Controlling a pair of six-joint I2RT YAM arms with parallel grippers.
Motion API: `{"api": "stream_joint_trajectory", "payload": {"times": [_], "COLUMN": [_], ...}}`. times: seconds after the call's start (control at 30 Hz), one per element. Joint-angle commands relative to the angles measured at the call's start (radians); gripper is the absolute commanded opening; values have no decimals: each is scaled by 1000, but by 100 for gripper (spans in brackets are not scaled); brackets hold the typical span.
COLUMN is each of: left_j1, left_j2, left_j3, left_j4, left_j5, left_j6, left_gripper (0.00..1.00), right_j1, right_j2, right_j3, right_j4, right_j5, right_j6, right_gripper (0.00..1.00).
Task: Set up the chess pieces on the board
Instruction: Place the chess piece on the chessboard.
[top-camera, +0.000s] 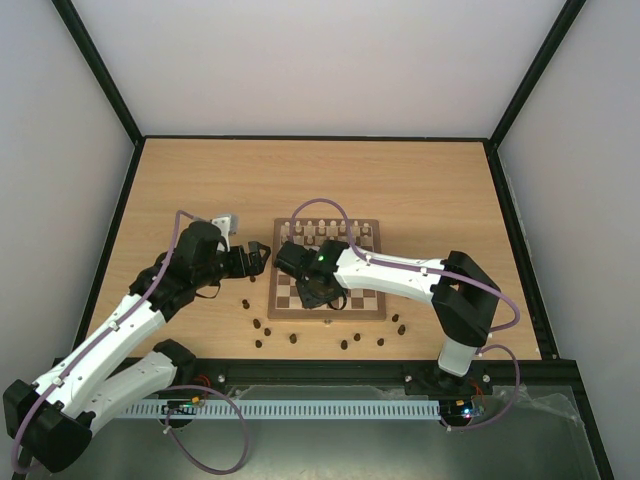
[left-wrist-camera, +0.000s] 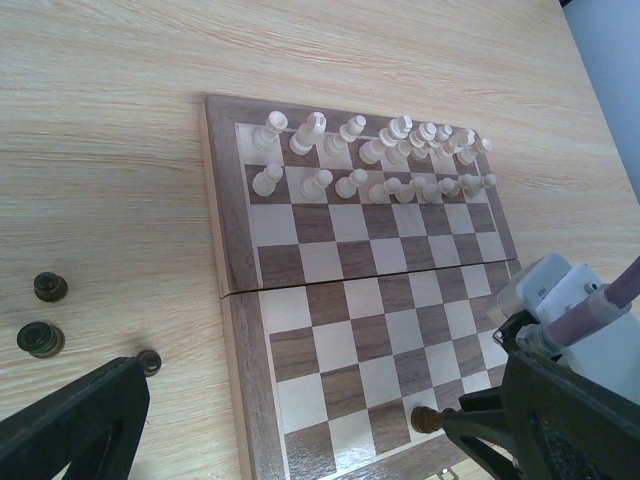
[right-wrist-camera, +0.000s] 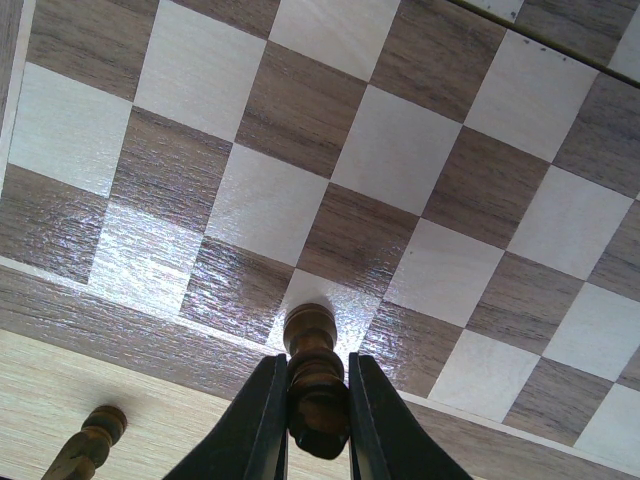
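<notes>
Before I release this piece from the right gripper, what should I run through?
1. Grip: right gripper shut on the dark piece, which sits centred between the fingers: ok.
2. Near-row squares of the board around the piece are bare in the right wrist view: ok.
3. Piece's base seated on the board: cannot tell.
4. Left gripper open, off the board's left edge, over the table: ok.
5. Cream pieces standing in the far two rows, away from the right gripper: ok.
6. Dark side complete: not ok; loose dark pieces lie on the table by the board's near edge.
</notes>
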Motion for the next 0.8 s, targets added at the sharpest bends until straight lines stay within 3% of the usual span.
{"api": "stream_joint_trajectory", "payload": {"times": [0.0,0.77], "left_j1": [-4,-3], "left_j2": [-8,-5], "left_j3": [-6,-5], "left_j4": [-6,-6], "left_j5": [-7,-10], "left_j6": [-8,-8], "left_gripper": [99,99], "right_j1": [4,4], "right_j2": [5,-9], "right_j3": [-19,-3], "right_j4": [-70,-79], "right_j5": [23,23], "right_j6": [8,-4], "right_gripper": [6,20]}}
